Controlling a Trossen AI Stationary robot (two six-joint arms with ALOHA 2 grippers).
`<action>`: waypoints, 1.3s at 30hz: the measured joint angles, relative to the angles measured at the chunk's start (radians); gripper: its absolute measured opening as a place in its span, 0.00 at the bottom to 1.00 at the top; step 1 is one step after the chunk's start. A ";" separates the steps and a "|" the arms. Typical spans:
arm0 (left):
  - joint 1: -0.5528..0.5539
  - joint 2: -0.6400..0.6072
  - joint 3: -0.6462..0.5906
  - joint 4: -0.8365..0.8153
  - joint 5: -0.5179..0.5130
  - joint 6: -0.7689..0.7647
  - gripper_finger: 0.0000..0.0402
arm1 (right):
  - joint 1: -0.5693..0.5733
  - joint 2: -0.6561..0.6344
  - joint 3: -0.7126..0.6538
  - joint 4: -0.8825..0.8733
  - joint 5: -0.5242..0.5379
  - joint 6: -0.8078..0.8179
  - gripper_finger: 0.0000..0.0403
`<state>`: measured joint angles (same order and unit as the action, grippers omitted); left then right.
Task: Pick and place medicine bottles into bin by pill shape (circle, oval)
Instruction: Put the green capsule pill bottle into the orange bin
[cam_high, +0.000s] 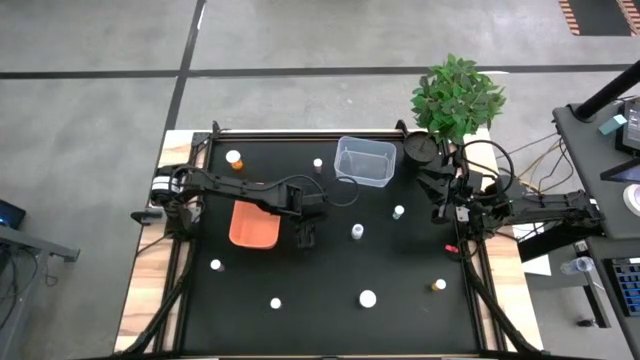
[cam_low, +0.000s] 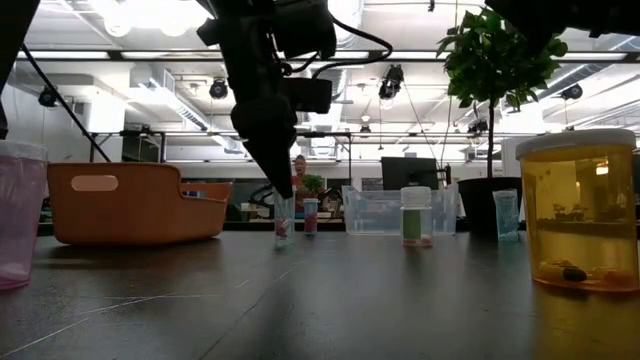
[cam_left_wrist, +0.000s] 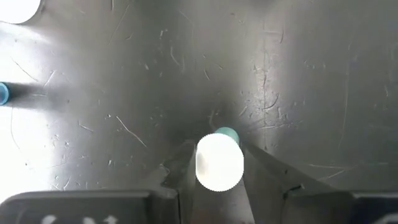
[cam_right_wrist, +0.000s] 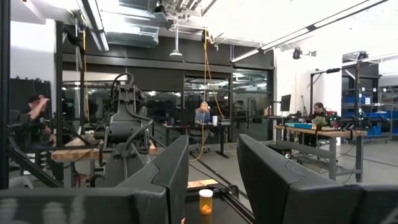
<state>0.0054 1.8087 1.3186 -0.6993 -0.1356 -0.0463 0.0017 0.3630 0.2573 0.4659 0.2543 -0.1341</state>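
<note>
A white-capped medicine bottle stands upright on the black table, just right of the orange bin. My left gripper reaches down onto it and is shut on it. Other medicine bottles stand scattered: several white-capped ones, an orange one and an amber one. A clear bin sits at the far middle. My right gripper rests at the table's right edge, pointing slightly upward. Its fingers are a little apart with nothing between them. My left gripper pinches the bottle between its two fingers at the sides of the white cap. The fingers come steeply from above, slanting down from the table's left. The bottle stands upright with its base on the table.
More white-capped bottles stand near the front edge. A potted plant stands at the far right corner. Cables lie around the right arm's base. Bare black table lies between the scattered bottles.
</note>
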 joint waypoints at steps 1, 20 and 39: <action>-0.001 -0.010 0.000 -0.002 0.000 -0.001 0.24 | 0.000 0.000 0.000 0.000 0.000 -0.001 0.32; 0.013 -0.425 -0.058 -0.296 -0.169 -0.164 0.24 | 0.000 0.000 0.000 -0.008 0.001 -0.006 0.32; 0.174 -0.652 -0.470 -0.250 -0.176 -0.446 0.24 | 0.000 0.000 0.000 -0.008 0.001 -0.006 0.32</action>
<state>0.1791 1.1563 0.8490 -0.9497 -0.3117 -0.4924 0.0013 0.3630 0.2573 0.4583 0.2550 -0.1398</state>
